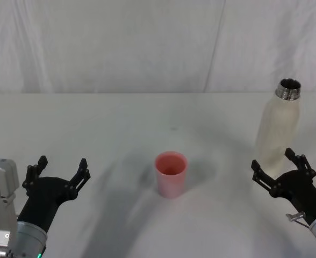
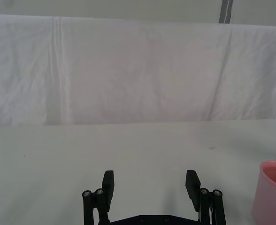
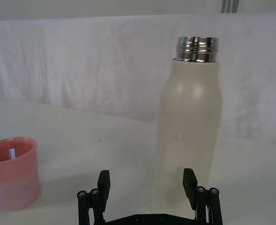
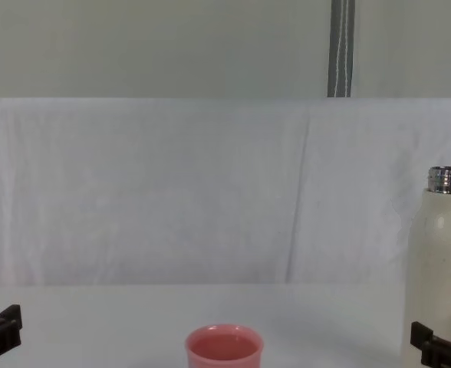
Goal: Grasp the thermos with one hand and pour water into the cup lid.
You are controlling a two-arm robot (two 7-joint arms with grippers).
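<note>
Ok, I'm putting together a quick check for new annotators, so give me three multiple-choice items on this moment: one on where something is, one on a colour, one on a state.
1. Where does the thermos stand relative to the cup lid?
A. On the robot's right of it
B. On the robot's left of it
C. Inside it

2. What colour is the cup lid?
A. Blue
B. Pink
C. Black

3. How is the right gripper?
A. Shut on the thermos
B. Shut on the cup lid
C. Open, near the thermos base

Answers:
1. A: the head view shows the thermos at the right, the cup lid near the middle of the table.
2. B: its walls and rim are pink in every view.
3. C: the right wrist view shows the fingers spread before the thermos, gripping nothing. The left gripper is also open, over at the left.
</note>
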